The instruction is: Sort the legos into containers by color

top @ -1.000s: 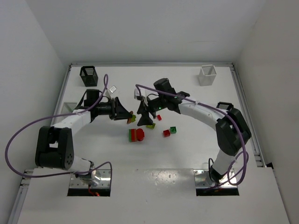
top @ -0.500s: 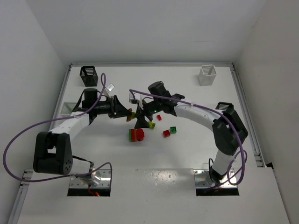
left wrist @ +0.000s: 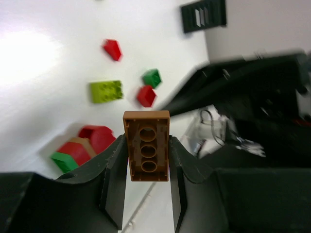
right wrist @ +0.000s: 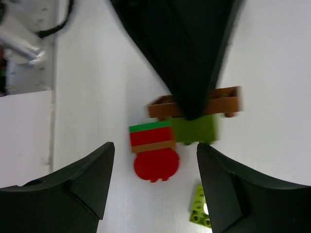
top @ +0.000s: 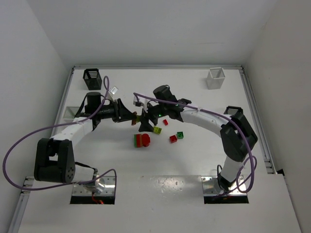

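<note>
1. So the left gripper [left wrist: 147,143] is clamped tight on a brown brick [left wrist: 146,154].
2. The right gripper [right wrist: 154,146] is partly open, facing it close up.
3. The red-green stack [top: 142,140] sits mid-table, just below both.

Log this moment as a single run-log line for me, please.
left hand: shut on brown brick | right hand: open, facing left hand | red-green stack: on table, unsorted

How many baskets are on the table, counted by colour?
Black baskets: 2
White baskets: 2
Total: 4
</note>
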`<state>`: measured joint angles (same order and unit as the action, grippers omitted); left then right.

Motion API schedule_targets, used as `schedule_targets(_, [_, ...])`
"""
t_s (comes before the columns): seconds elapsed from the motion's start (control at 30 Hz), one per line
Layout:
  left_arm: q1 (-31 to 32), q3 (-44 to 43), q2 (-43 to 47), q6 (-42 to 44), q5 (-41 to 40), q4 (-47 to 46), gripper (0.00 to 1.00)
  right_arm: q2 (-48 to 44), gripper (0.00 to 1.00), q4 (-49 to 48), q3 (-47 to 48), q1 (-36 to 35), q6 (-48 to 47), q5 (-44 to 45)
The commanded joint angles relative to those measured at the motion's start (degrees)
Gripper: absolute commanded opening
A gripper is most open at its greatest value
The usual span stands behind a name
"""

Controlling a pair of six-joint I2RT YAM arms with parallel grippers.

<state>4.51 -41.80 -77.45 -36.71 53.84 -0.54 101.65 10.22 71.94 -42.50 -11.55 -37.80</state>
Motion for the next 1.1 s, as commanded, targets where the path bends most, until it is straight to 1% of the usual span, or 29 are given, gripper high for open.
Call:
schedule_targets(0.0, [1.0,0.6,2.1,-1.5,7.8,1.2,0.0,-0.7,0.69,-6.6,-0.6,0.8,-1.3,7.7])
schedule_targets(0.1, [0.5,0.6,2.1,-1.5,7.8,1.2,0.0,-1.2,0.69,-6.6,-1.2,1.4,-1.3,9.1])
schedule_targets(0.3, [0.0,0.6,2.1,-1.5,7.8,1.2,0.0,-4.0,0.69,-5.5,-4.1,1.9,-4.2,9.7])
schedule_targets(0.5, [0.0,0.6,2.1,-1.5,7.8,1.2,0.0,-4.5,0.69,-4.2,-3.6,1.9,-6.2,3.0])
schedule_targets(0.77, [0.0,0.6,1.6,-2.1,7.8,1.2,0.0,-2.3,0.69,-3.7,0.0,0.8,-7.4,-2.0])
schedule_targets(1.07, [0.0,0.6,-0.1,-2.1,7.8,1.2,0.0,-0.5,0.69,-4.2,2.3,0.2,-7.4,-1.5])
